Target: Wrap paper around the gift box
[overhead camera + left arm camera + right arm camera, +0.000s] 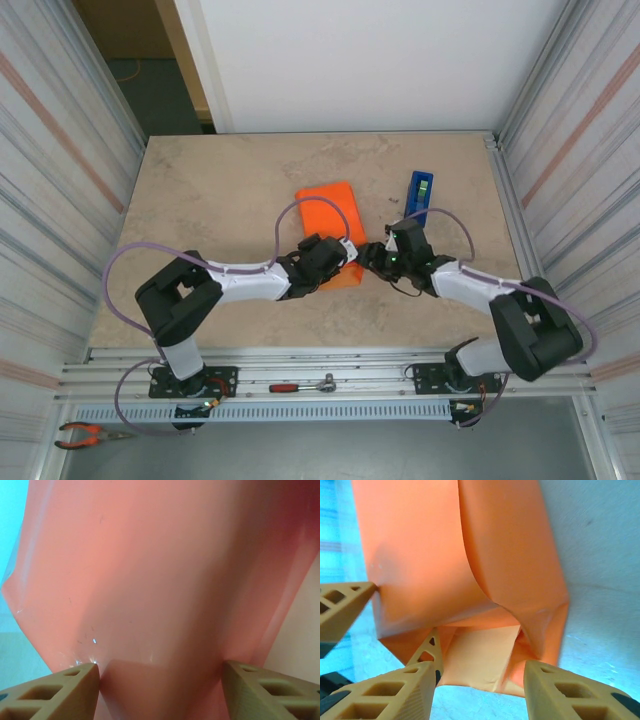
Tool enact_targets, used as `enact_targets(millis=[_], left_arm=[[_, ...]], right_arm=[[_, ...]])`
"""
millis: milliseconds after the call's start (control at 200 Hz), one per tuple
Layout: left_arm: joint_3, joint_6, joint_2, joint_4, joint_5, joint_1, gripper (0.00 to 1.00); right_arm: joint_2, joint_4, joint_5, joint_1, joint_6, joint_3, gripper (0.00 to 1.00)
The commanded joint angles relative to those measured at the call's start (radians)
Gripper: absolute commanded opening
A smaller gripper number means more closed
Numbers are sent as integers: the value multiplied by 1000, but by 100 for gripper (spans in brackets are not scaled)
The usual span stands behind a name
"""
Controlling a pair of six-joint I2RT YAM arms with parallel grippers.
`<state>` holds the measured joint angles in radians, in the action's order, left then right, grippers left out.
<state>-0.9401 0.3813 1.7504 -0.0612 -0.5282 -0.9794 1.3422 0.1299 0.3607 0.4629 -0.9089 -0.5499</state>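
The orange paper (328, 212) lies folded over in the middle of the table. In the right wrist view its near end gapes, and the pale gift box (480, 652) shows inside. My left gripper (340, 262) reaches the bundle's near end from the left. Its fingers (75, 685) stand on either side of the paper-covered bundle, but my left gripper (160, 666) is part open, not shut on it. My right gripper (372, 255) comes in from the right. In its own view my right gripper (481, 665) stands open, just short of the box's exposed face.
A blue tape dispenser (420, 192) stands right of the paper, close behind my right arm. A red-handled tool (300, 386) lies on the front rail and orange pliers (85, 434) at the lower left. Ribbed walls close in both sides of the table (200, 200).
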Motion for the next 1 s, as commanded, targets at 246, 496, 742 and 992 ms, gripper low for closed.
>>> enact_targets(millis=[246, 496, 742, 992], left_arm=[[19, 2, 17, 51, 34, -14, 65], [22, 1, 24, 49, 34, -15, 65], [20, 2, 26, 47, 36, -15, 65], [23, 3, 28, 47, 36, -15, 65]], right_arm=[[-97, -72, 42, -160, 68, 89, 21], [11, -51, 35, -162, 100, 55, 0], [122, -38, 13, -91, 97, -27, 0], [179, -16, -7, -5, 68, -105, 0]])
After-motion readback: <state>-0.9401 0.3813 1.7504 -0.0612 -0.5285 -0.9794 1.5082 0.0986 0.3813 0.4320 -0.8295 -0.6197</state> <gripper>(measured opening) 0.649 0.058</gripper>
